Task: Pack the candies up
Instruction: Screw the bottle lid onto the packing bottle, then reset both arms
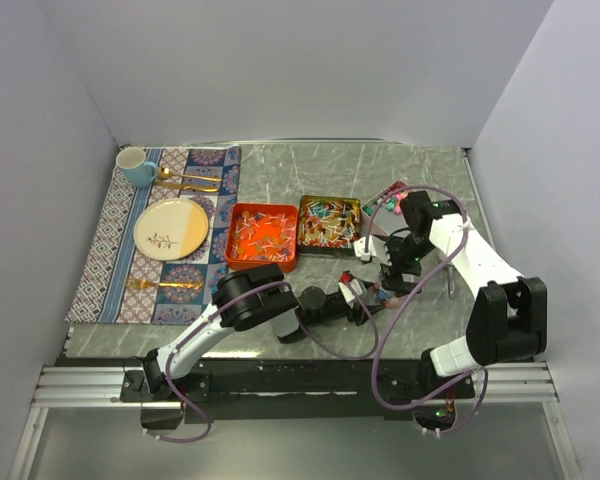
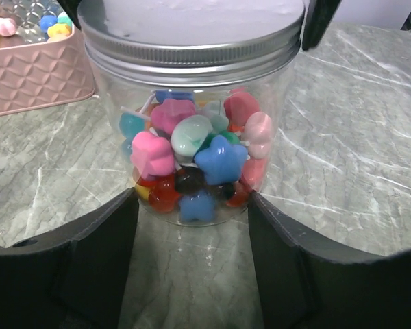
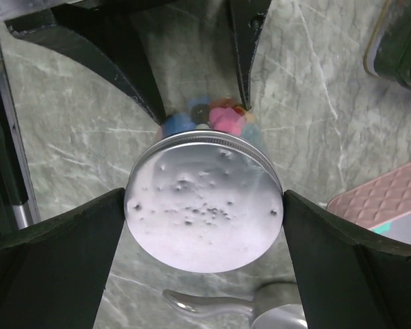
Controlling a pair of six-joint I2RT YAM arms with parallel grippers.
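Observation:
A clear jar with a silver screw lid stands on the grey marble table, filled with candies: pink, blue, green and red pieces. My left gripper is opening at the jar's lower sides, one finger at each side. My right gripper comes from above and is open over the lid, its fingers at either side of the rim. In the top view both grippers meet at the jar in front of the tins: the left gripper and the right gripper.
A pink quilted tray with loose candies stands by the jar, also showing in the right wrist view. A metal scoop lies beside it. An orange tin and a gold tin hold wrapped sweets. A placemat with plate, mug and gold cutlery lies at the left.

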